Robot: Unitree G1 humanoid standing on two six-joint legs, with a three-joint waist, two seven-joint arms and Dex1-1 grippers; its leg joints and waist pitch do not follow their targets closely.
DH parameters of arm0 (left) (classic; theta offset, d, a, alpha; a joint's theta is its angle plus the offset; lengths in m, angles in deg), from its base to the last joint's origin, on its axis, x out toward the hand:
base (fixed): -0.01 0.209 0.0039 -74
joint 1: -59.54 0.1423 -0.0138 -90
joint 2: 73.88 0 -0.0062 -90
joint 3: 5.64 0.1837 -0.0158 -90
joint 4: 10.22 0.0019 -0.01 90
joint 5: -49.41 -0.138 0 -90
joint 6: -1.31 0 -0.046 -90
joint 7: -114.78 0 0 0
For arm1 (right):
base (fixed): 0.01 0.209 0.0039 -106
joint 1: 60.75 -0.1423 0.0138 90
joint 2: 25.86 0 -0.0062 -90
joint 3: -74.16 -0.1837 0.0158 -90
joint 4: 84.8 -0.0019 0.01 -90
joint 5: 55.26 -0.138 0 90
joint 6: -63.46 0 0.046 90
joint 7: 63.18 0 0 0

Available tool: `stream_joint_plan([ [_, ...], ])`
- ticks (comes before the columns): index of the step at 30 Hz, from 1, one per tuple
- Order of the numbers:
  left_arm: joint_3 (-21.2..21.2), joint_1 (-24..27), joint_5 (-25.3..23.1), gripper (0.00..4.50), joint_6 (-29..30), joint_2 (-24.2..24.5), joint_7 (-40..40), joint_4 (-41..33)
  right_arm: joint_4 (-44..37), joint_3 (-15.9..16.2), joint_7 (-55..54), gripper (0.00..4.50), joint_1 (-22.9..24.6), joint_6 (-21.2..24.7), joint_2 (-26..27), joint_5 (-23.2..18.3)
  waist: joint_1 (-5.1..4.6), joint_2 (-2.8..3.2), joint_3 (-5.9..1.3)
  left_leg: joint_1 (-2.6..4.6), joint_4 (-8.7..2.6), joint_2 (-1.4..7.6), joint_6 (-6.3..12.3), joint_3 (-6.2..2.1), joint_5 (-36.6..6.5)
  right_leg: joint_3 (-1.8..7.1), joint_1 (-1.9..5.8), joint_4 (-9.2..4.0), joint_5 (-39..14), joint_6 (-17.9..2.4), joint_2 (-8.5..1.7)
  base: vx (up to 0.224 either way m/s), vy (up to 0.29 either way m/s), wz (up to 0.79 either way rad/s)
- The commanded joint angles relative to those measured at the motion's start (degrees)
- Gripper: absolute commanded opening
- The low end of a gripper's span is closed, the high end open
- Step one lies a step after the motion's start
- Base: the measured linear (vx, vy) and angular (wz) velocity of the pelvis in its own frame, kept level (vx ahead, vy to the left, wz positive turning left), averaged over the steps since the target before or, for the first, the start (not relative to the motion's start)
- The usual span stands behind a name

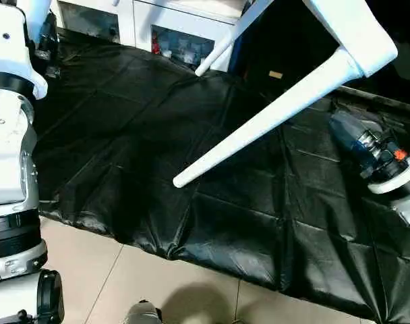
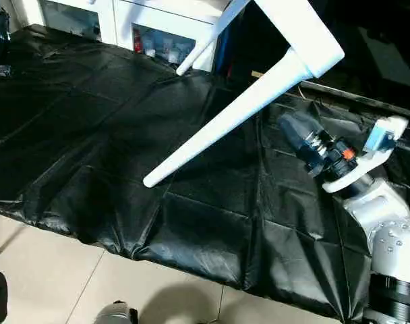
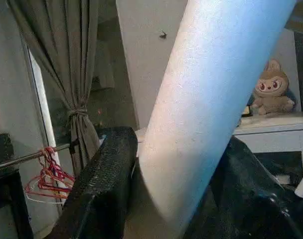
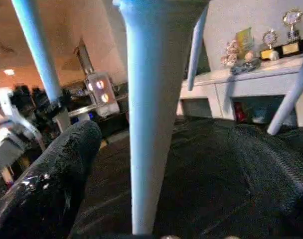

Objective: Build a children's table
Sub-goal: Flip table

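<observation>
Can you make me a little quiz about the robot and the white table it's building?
1. True or false: the left claw is closed around a white table leg.
2. What covers the work surface under the table? A) black sheet B) red blanket C) newspaper
3. Fill in: the right claw stands ____, with a leg ahead of its fingers but not gripped.

Key: 1 true; 2 A, the black sheet; 3 open.

The children's table (image 1: 353, 34) hangs tilted above the black-draped work surface (image 1: 158, 169).
</observation>
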Motion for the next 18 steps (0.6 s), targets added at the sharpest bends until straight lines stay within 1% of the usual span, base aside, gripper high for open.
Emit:
stream_joint_plan([
  [1,-0.27,-0.75,2.79,2.05,-0.44,-0.58,0.00,-1.30,-0.90,2.84,-1.17,4.50,-0.55,-1.27,1.13,2.92,0.07,0.94,-4.66,1.91,-4.64,3.69,-2.80,-2.19,-15.21,2.87,1.94,-5.48,-17.71,-6.74,-6.02,0.000,0.000,0.00],
  [2,-0.28,-0.72,2.78,2.04,-0.44,-0.61,-0.02,-1.33,-0.72,3.31,-1.41,4.50,-0.84,-1.33,1.50,3.10,-0.03,0.95,-4.71,1.93,-4.62,3.66,-2.77,-2.20,-15.17,2.89,1.99,-5.40,-17.09,-7.09,-6.07,0.000,0.000,0.00],
  [6,-0.12,-0.67,2.75,2.04,-0.59,-0.84,-0.01,-1.20,0.58,7.47,-1.19,4.50,-2.65,-1.79,3.98,4.91,-0.01,1.20,-4.78,1.97,-4.66,3.76,-2.83,-2.20,-14.22,2.94,2.04,-5.00,-14.43,-7.93,-5.99,0.000,0.000,0.00],
  [7,-0.11,-0.67,2.74,2.04,-0.59,-0.86,-0.01,-1.21,0.89,7.79,-1.17,4.50,-2.84,-1.96,4.22,5.23,0.08,1.23,-4.75,2.07,-4.68,3.78,-3.02,-2.14,-14.41,2.96,1.99,-5.02,-14.28,-7.92,-5.96,0.000,0.000,0.00],
  [9,0.01,-0.67,2.75,2.04,-0.60,-0.96,-0.04,-1.23,4.73,10.25,-2.09,4.50,-5.08,-3.60,6.47,8.31,-0.01,1.31,-4.79,1.96,-4.76,3.76,-3.57,-2.20,-14.99,2.93,1.91,-4.86,-14.41,-8.27,-6.09,0.000,0.000,0.00],
  [10,0.02,-0.67,2.75,2.03,-0.60,-0.96,-0.05,-1.24,5.41,10.56,-2.34,4.50,-5.47,-3.89,6.83,8.79,-0.10,1.31,-4.71,2.13,-4.79,3.71,-4.00,-2.15,-16.00,2.92,1.83,-5.16,-15.63,-8.26,-6.11,0.000,0.000,0.00],
  [13,0.05,-0.66,2.68,2.03,-0.54,-0.97,-0.04,-1.30,8.35,10.75,-4.41,4.50,-7.46,-4.25,8.77,9.49,-0.07,1.28,-4.71,2.20,-4.87,3.76,-4.34,-2.26,-16.71,2.97,1.86,-5.09,-16.26,-8.20,-6.14,0.000,0.000,0.00],
  [15,-0.10,-0.32,2.65,2.02,-0.41,-0.90,-0.06,-1.66,9.30,11.09,-4.53,4.23,-8.29,-4.30,9.76,9.43,0.06,1.36,-4.80,2.18,-4.95,3.85,-4.50,-2.24,-15.94,3.01,1.95,-4.86,-14.40,-8.06,-6.08,0.000,0.000,0.00],
  [16,-0.13,-0.25,2.64,2.02,-0.39,-0.89,-0.07,-1.71,9.38,11.13,-4.49,4.23,-8.36,-4.30,9.85,9.36,0.04,1.41,-4.83,2.15,-4.97,3.85,-4.52,-2.25,-15.71,3.01,1.98,-4.75,-13.75,-8.15,-6.07,0.000,0.000,0.00],
  [17,-0.15,-0.20,2.63,2.02,-0.37,-0.88,-0.07,-1.75,9.45,11.17,-4.47,4.13,-8.42,-4.29,9.93,9.30,0.09,1.41,-4.85,2.18,-4.95,3.82,-4.50,-2.16,-15.43,3.02,1.98,-4.73,-12.85,-8.18,-6.01,0.000,0.000,0.00],
  [18,-0.17,-0.06,2.61,2.02,-0.28,-0.89,-0.03,-1.92,9.70,11.18,-4.25,4.13,-8.64,-4.24,10.11,9.07,0.12,0.96,-4.85,2.09,-4.97,3.81,-4.29,-2.09,-15.02,3.04,2.11,-4.72,-12.54,-8.08,-6.04,0.000,0.000,0.00],
])
